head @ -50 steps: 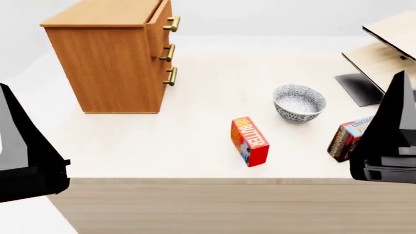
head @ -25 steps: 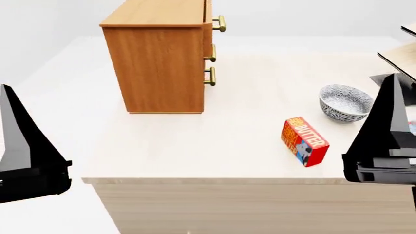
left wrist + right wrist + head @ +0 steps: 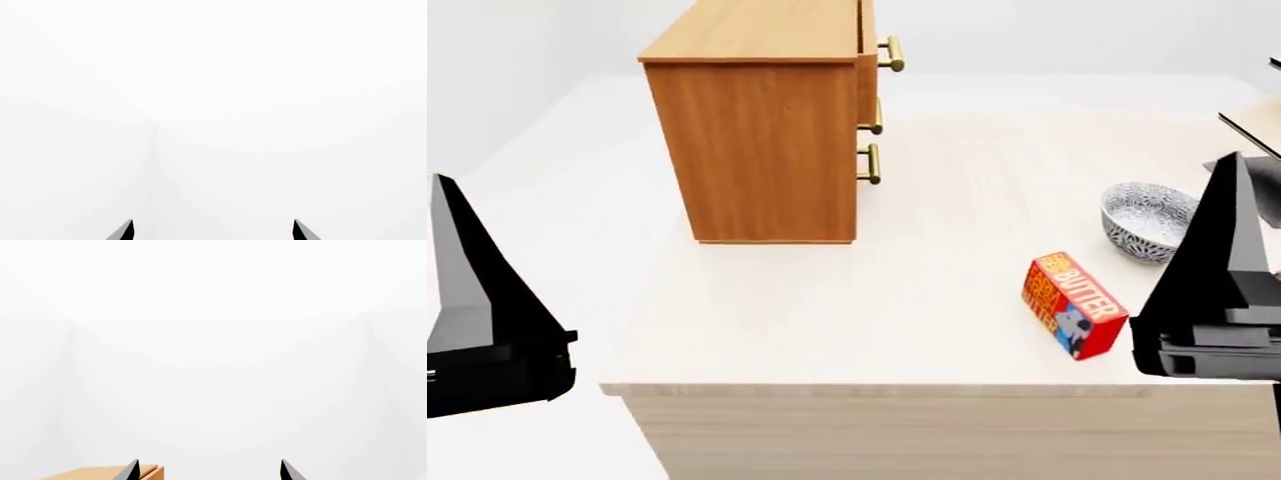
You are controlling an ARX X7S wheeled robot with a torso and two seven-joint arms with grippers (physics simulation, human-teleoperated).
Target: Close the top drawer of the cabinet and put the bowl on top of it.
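Observation:
The honey-brown cabinet [image 3: 761, 130] stands at the back left of the table, side panel toward me. Its top drawer [image 3: 866, 45] juts slightly out past the two below, brass handle [image 3: 890, 53] pointing right. The patterned bowl [image 3: 1141, 220] sits upright far right, partly hidden behind my right gripper [image 3: 1232, 200]. Both grippers hang near the table's front edge, far from the cabinet and bowl. My left gripper [image 3: 443, 220] is at the left. In the wrist views the left gripper [image 3: 213, 222] and right gripper [image 3: 209, 462] are open with nothing between the fingers. A corner of the cabinet [image 3: 100, 473] shows in the right wrist view.
A red butter box [image 3: 1074, 305] lies on the pale table [image 3: 827, 330] between the cabinet and my right gripper, left of the bowl. A sliver of the pale rack [image 3: 1257, 118] shows at the right edge. The table's front edge runs just beyond both grippers.
The head view has swung left: cabinet, butter box and bowl have slid rightward in it, and a chocolate box has left the picture. Both grippers keep their places and stay open.

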